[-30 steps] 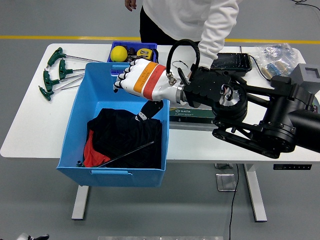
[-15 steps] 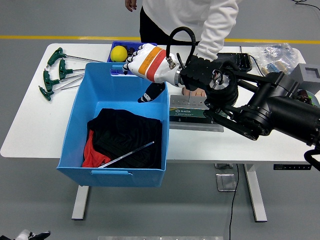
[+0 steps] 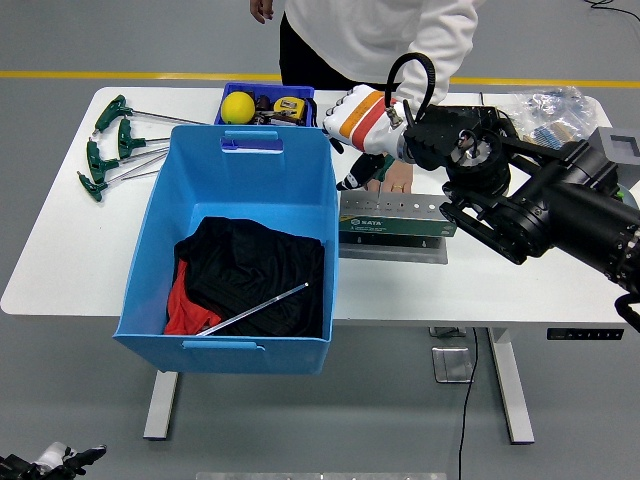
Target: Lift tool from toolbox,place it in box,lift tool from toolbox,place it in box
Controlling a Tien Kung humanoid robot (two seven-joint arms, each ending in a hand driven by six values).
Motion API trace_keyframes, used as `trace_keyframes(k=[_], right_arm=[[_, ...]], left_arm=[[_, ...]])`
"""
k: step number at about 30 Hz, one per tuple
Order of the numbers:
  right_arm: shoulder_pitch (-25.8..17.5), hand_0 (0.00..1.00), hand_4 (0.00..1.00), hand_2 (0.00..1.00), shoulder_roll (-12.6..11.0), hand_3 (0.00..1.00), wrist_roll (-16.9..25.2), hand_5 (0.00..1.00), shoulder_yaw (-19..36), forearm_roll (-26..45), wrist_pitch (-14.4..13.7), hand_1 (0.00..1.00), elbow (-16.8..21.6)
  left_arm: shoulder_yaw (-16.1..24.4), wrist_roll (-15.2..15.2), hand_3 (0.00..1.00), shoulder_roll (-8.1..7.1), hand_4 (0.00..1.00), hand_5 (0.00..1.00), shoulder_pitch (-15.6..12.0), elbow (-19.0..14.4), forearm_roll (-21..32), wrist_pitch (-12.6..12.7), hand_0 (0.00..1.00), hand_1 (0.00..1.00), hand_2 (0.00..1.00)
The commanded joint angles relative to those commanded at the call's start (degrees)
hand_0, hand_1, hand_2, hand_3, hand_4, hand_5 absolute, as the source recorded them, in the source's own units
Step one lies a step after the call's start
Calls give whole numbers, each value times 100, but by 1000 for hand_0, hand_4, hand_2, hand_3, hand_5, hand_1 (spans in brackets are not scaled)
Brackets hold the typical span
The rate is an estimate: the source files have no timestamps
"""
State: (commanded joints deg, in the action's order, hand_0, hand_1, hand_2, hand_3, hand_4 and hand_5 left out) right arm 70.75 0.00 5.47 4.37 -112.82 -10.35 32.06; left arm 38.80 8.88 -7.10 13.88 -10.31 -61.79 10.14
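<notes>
The right hand hangs over the green toolbox, fingers loose, holding nothing. A long tool lies in the blue box.

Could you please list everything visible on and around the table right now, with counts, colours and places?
blue box: one, blue, left half of the table, reaching its near edge
cloth: one bundle, black with red, inside the blue box
metal rod: one, silver, lying on the cloth
T-handle tools: several, green handles, far left of the table
small tray: one, blue, behind the blue box
ball: one, yellow, in the small tray
tape measure: one, yellow and black, in the small tray
toolbox: one, green and grey, right of the blue box
plastic bag: one, clear, far right corner
person: one, white sleeve, at the far side
right hand: white with orange band, over the toolbox's far left end
</notes>
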Motion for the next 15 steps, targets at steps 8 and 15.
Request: trace_keyframes(k=[8, 15], right_arm=[[-155, 669, 977, 681, 0, 443, -18, 581, -120, 479, 34, 648, -362], [-175, 667, 972, 677, 0, 445, -19, 573, -174, 518, 34, 647, -359]], left_arm=[[-44, 5, 642, 14, 675, 672, -11, 0, 42, -4, 709, 665, 703], [-43, 2, 640, 17, 675, 672, -17, 0, 40, -8, 710, 663, 702]])
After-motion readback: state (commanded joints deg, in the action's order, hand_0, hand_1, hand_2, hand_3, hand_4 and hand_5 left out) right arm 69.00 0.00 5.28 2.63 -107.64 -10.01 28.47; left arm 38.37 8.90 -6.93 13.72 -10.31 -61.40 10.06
